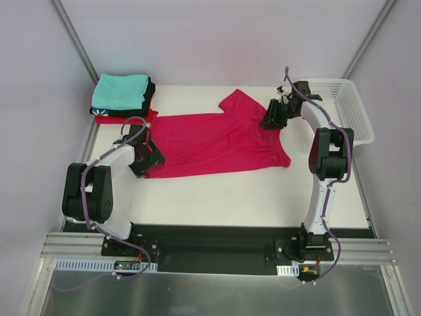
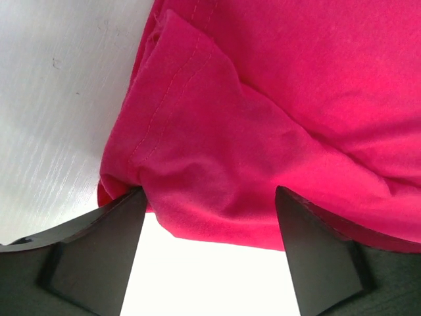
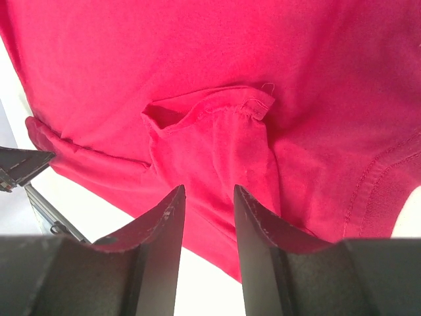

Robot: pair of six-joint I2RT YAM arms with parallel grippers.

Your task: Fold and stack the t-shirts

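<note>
A crimson-pink t-shirt [image 1: 217,141] lies partly folded across the middle of the table. My left gripper [image 1: 146,163] is down at its near left corner. In the left wrist view the left gripper [image 2: 209,197] stands open, and the shirt's [image 2: 263,99] rounded edge reaches just between the wide-set tips. My right gripper [image 1: 272,118] is at the shirt's far right part, by the sleeve. In the right wrist view the right gripper [image 3: 209,191] has its jaws narrowed but still apart, over a bunched hem fold of the shirt [image 3: 197,66]. Folded teal [image 1: 120,91], black [image 1: 150,92] and red [image 1: 125,119] t-shirts are stacked at the far left.
A white mesh basket [image 1: 345,105] stands at the far right corner, just behind the right arm. Bare white table [image 1: 230,197] runs between the shirt and the arm bases. Metal frame posts and grey walls close in both sides.
</note>
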